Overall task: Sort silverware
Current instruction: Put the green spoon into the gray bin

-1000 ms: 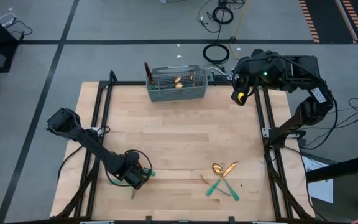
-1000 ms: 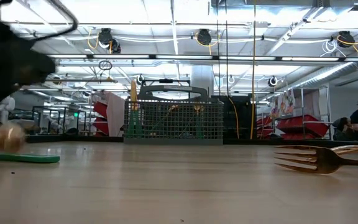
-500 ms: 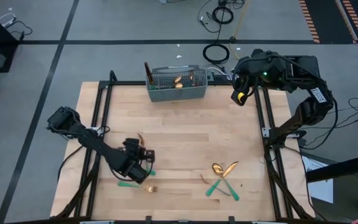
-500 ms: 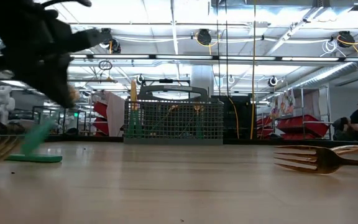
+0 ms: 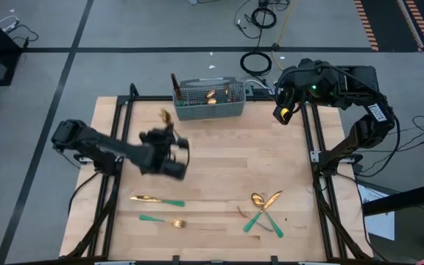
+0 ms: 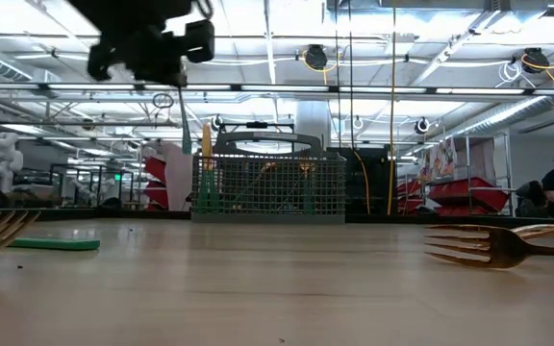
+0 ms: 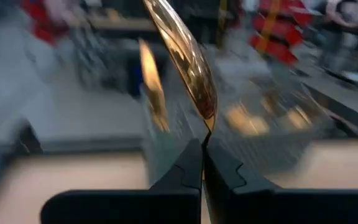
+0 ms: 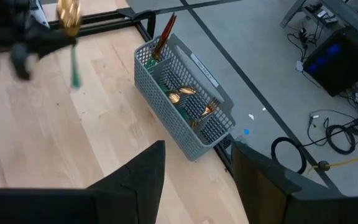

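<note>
My left gripper (image 5: pixel 168 132) hangs over the table's middle left, short of the grey mesh caddy (image 5: pixel 208 99), and is shut on a gold-headed spoon (image 7: pixel 188 59). The spoon's bowl (image 5: pixel 164 115) shows beyond the fingers. Inside the caddy stand several gold-headed pieces (image 8: pixel 188 102). A knife (image 5: pixel 157 199) and a fork (image 5: pixel 164 221) lie flat near the front left. A few more pieces lie crossed at the front right (image 5: pixel 263 210). My right gripper (image 8: pixel 197 162) is open and bare, high over the far right corner (image 5: pixel 282 110). My left gripper pinches the spoon's thin neck (image 7: pixel 205 134), just below the bowl, between its two fingers. The fingers come in about level from the table's near side and lie across the spoon. The spoon is lifted clear and roughly upright, bowl up, with its teal handle (image 8: pixel 74 68) hanging below the fingers.
Black frame rails (image 5: pixel 120 140) run along the table's left and right sides. The caddy stands at the middle of the far edge. In the low view a fork (image 6: pixel 493 245) lies at the right and a teal handle (image 6: pixel 51 244) at the left. Bare wood lies between caddy and silverware.
My left gripper has risen from the table's near left and travelled toward the far edge and the caddy. It has tipped from pointing down to about level. The spoon has come up with it, lifted clear of the table. The knife and fork stay where they lay.
</note>
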`<control>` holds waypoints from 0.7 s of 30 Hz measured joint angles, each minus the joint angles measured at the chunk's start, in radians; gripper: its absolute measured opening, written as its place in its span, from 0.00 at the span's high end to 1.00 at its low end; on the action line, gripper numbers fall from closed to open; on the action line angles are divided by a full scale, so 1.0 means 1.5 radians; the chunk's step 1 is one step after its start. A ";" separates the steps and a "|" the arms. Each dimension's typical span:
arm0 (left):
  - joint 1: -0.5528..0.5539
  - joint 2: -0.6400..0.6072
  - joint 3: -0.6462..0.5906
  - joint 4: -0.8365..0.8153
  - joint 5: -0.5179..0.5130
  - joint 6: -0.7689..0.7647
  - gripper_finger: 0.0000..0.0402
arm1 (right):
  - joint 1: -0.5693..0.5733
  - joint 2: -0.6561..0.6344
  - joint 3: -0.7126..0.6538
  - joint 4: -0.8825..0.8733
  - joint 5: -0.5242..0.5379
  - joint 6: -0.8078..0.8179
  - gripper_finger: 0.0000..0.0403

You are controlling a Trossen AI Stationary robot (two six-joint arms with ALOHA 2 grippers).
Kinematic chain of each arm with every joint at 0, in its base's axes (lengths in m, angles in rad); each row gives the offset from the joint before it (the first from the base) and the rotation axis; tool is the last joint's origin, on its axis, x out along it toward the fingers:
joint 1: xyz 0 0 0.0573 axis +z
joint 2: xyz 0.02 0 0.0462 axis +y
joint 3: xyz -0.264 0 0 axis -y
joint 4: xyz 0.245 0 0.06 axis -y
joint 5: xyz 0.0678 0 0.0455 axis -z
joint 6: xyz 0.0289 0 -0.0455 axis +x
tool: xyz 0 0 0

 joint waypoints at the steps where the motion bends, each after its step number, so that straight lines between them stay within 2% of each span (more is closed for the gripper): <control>1: 0.026 -0.007 0.011 0.018 -0.019 0.051 0.99 | 0.000 0.000 0.000 0.000 0.000 0.000 0.57; 4: 0.093 -0.030 0.031 0.103 -0.049 0.225 0.99 | 0.000 0.000 0.000 0.000 0.000 0.008 0.57; 8: 0.161 -0.044 0.041 0.336 -0.030 0.534 0.99 | 0.000 0.000 0.000 0.000 0.000 0.014 0.57; 10: 0.194 -0.044 0.041 0.490 0.036 0.712 0.99 | 0.000 0.000 0.000 0.000 0.000 0.014 0.57; 14: 0.252 -0.014 0.041 0.811 0.272 1.071 0.99 | 0.000 0.000 0.000 0.000 0.000 0.013 0.57; 17: 0.285 0.010 0.041 0.928 0.339 1.179 0.99 | 0.000 0.000 0.000 0.000 0.000 0.016 0.57; 21: 0.345 0.013 0.040 0.903 0.433 1.183 0.99 | 0.006 0.000 0.000 0.000 0.000 0.017 0.57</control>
